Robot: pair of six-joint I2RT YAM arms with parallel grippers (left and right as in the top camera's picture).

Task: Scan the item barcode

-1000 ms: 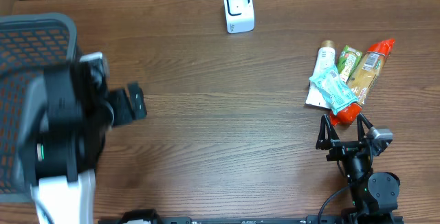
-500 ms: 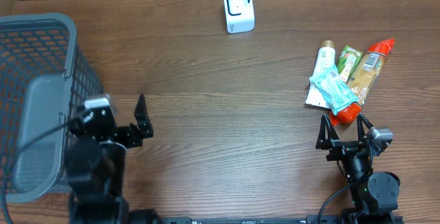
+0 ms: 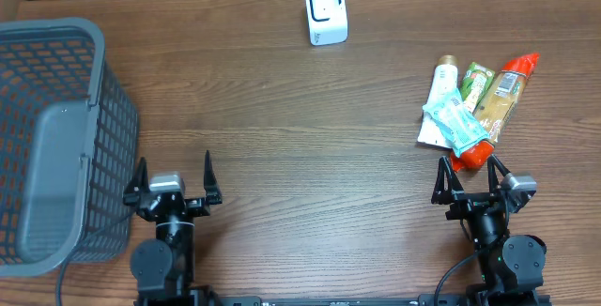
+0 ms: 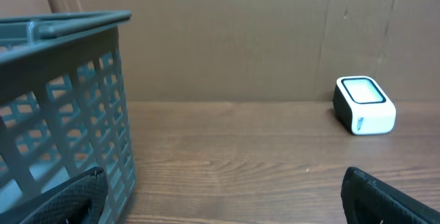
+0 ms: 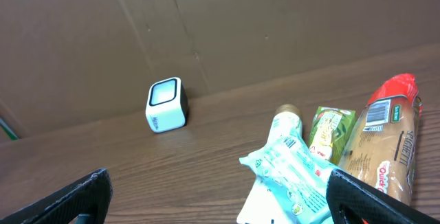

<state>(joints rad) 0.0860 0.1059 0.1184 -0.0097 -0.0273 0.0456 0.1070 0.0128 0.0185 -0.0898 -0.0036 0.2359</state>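
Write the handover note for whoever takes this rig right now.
Left gripper: open, empty, beside the grey basket.
Right gripper: open, empty, near the items.
Items: white tube, green packet, teal pouch and pasta pack piled at right; white scanner at the far edge.
Done: nothing grasped.
To do: pick one item, show its barcode to the scanner.

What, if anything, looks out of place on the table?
Nothing looks spilled or damaged. The only oddity: the light blue packet lies crooked across the white tube, next to the pasta pack, so those items look untidy.
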